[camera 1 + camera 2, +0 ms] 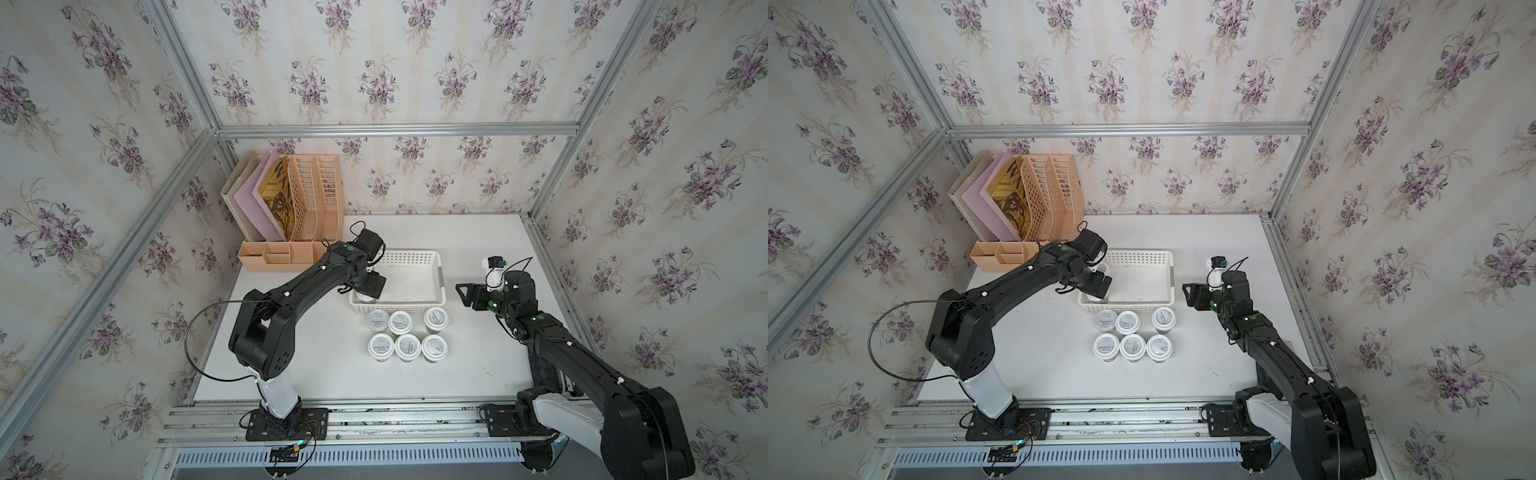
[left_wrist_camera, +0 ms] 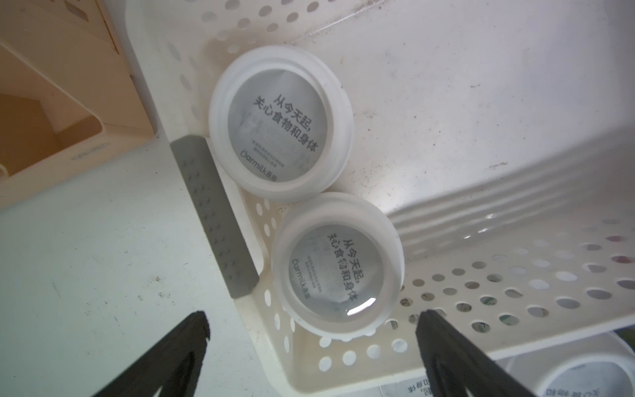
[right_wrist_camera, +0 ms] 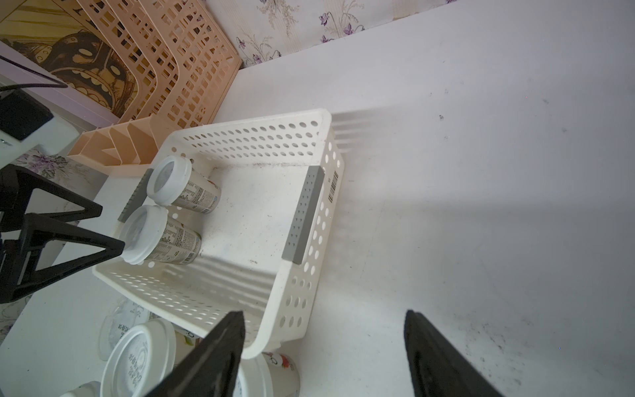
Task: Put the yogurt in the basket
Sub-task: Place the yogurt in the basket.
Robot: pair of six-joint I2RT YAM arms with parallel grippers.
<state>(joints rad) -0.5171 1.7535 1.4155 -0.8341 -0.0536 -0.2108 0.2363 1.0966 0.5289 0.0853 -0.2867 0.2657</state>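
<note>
A: On the white surface (image 1: 316, 365), what was biggest?

B: The peach file organizer (image 1: 307, 199), upright in the far left corner; next came the white basket (image 1: 409, 261), in the middle of the surface, near the organizer's low front compartments.

A: And the yogurt?

B: Two yogurt cups (image 2: 281, 129) stood upright inside the basket, side by side against its left short end, by the grey strip (image 2: 213, 220); six other yogurt cups (image 1: 407, 347) stood on the surface in two rows of three, just in front of the basket's near long wall.

A: The grippers?

B: The left gripper (image 2: 313, 319) hung over the nearer cup in the basket, jaws spread wide, gripping nothing; the right gripper (image 3: 323, 313) hovered near the basket's right end, over bare surface, jaws partly apart, empty.
</note>
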